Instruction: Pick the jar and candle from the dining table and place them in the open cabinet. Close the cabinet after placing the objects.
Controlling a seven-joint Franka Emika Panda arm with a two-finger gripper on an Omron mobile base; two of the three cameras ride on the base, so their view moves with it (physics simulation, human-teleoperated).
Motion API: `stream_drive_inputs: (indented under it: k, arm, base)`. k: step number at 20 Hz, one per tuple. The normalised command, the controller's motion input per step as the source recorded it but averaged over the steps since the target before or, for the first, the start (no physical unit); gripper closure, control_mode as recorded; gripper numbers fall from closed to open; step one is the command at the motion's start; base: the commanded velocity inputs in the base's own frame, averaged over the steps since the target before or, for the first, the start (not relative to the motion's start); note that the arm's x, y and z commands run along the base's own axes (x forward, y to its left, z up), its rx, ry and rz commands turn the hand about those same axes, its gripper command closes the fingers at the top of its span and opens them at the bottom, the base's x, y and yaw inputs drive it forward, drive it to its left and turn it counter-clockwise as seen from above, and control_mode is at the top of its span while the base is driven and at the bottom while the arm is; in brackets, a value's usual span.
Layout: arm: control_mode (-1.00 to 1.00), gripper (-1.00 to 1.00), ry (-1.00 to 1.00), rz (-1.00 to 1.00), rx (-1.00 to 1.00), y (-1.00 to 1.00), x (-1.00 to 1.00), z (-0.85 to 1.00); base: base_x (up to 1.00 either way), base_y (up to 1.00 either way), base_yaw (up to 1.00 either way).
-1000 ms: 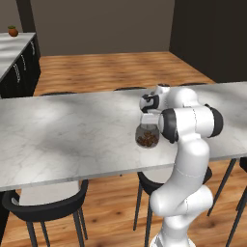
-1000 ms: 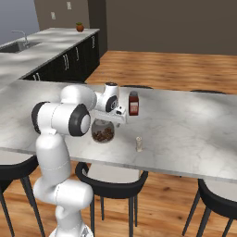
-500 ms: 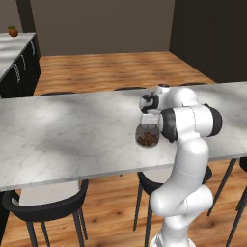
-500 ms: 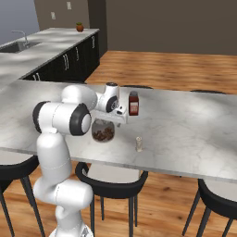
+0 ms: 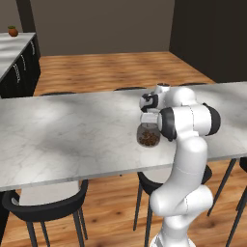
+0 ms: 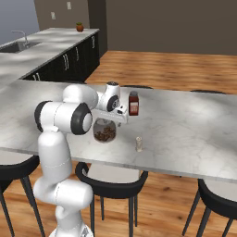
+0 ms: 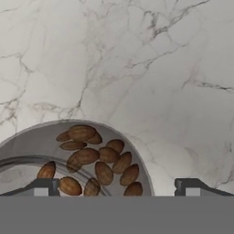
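Glass jar [image 5: 148, 135] of brown nuts stands upright on the dining table [image 5: 67, 135], directly beneath the gripper [image 7: 116, 187]. Its spread fingers [image 7: 41, 187] straddle only its wall: the jar sits toward one finger, and the hand is already down at it, with that finger in its mouth.

No text, label, brand, number or sign can be read anywhere in these pictures. The small red-brown bottle with a dark cap [image 6: 134, 103] on the white-grey marble surface [image 6: 194, 129] has a paler band around it, but it is too small to make out.
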Motion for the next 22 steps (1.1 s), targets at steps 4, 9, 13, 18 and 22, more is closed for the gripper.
stream_drive_inputs:
  k: [4,9,13,18,22]
  arm:
    - [-1.0,-1.0,0.0,0.0,0.0,0.0,0.0,-0.06]
    - [-1.0,-1.0,0.0,0.0,0.0,0.0,0.0,0.0]
    - [-1.0,1.0,0.01,0.0,0.0,0.0,0.0,0.0]
    - [-1.0,1.0,0.01,0.0,0.0,0.0,0.0,0.0]
    - [-1.0,1.0,0.0,0.0,0.0,0.0,0.0,0.0]
  base:
    - [0.0,0.0,0.0]
    - [0.0,0.0,0.0]
    - [0.0,0.0,0.0]
    - [0.0,0.0,0.0]
    - [0.0,0.0,0.0]
